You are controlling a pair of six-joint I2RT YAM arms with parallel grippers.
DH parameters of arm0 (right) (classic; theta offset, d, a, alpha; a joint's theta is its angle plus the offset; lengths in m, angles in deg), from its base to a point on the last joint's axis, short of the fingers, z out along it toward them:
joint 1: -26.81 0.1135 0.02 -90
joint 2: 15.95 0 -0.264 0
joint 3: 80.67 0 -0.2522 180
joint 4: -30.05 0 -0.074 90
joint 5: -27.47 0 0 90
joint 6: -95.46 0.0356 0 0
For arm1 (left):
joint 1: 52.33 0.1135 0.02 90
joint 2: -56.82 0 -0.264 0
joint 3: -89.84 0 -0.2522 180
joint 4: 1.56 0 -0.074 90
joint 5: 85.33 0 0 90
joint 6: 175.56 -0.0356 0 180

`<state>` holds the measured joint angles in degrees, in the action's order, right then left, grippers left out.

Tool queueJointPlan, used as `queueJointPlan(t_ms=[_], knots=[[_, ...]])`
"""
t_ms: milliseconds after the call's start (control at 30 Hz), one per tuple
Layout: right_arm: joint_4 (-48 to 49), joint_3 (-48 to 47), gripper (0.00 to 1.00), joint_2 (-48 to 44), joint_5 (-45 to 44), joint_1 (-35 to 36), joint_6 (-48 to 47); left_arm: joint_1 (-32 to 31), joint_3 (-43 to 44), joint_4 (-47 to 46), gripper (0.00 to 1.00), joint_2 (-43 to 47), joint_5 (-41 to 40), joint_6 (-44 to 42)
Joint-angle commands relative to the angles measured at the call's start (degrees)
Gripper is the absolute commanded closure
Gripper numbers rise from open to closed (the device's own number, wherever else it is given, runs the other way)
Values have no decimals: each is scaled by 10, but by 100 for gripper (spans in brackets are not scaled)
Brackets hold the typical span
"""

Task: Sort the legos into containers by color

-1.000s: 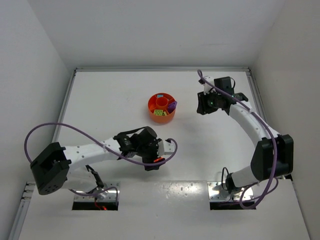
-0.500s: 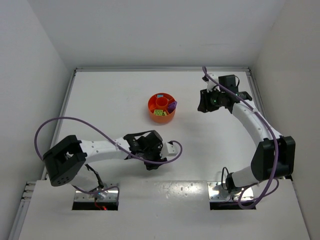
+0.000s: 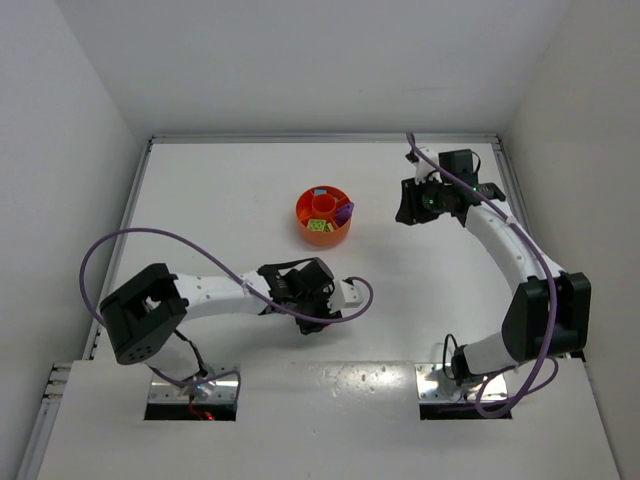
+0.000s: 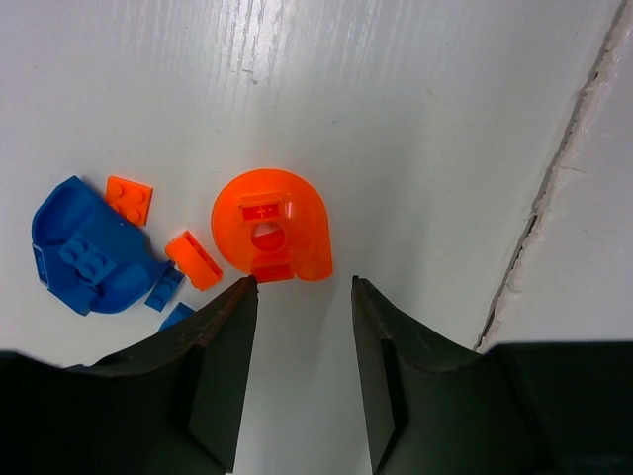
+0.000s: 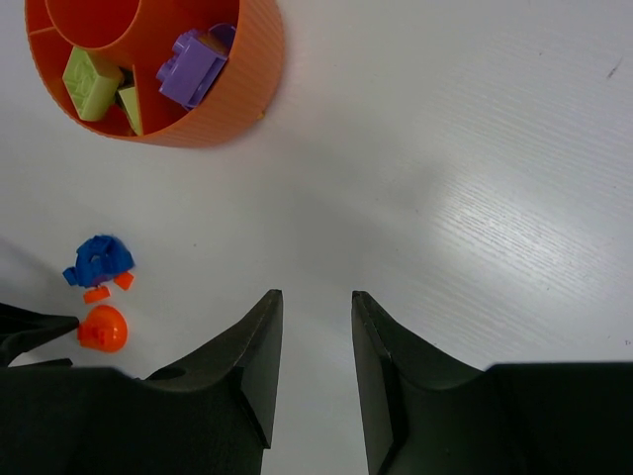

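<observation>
Loose legos lie on the table in the left wrist view: a round orange piece (image 4: 297, 213), two small orange bricks (image 4: 194, 259) and a big blue rounded piece (image 4: 84, 252). My left gripper (image 4: 303, 281) stands open just short of the round orange piece, with nothing between its fingers. The round orange tray (image 5: 247, 89) holds purple bricks (image 5: 188, 69) and yellow-green bricks (image 5: 91, 71) in separate wedge compartments. My right gripper (image 5: 316, 294) hangs open and empty above bare table, right of the tray (image 3: 323, 232). In the top view the left gripper (image 3: 306, 322) hides the loose legos.
A seam in the table top (image 4: 539, 213) runs close to the right of the orange piece. The left arm's purple cable (image 3: 352, 300) loops beside its wrist. White walls close the table at the back and both sides.
My left gripper has narrowed and its wrist has shifted right over the loose legos, now hiding the orange one in the top view. The right wrist edged slightly back, then stayed still.
</observation>
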<state>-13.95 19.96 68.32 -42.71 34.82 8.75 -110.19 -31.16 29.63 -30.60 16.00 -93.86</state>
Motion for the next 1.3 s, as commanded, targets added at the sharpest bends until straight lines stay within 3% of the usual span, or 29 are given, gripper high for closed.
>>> queueJointPlan(t_ms=[0,200,433,800,1267], knots=[[7,-17,65,-14,12,-2,8,-9,13,-9,52,-6,-21,12],[7,-17,65,-14,18,-2,8,-9,13,-20,50,-6,-61,18],[7,-12,64,-19,18,-2,8,-9,18,-21,38,-12,-87,23],[12,-1,64,-19,23,-2,8,-26,13,-36,36,-6,-98,18],[12,-1,64,-19,23,-2,8,-31,35,-58,36,-64,-104,12]])
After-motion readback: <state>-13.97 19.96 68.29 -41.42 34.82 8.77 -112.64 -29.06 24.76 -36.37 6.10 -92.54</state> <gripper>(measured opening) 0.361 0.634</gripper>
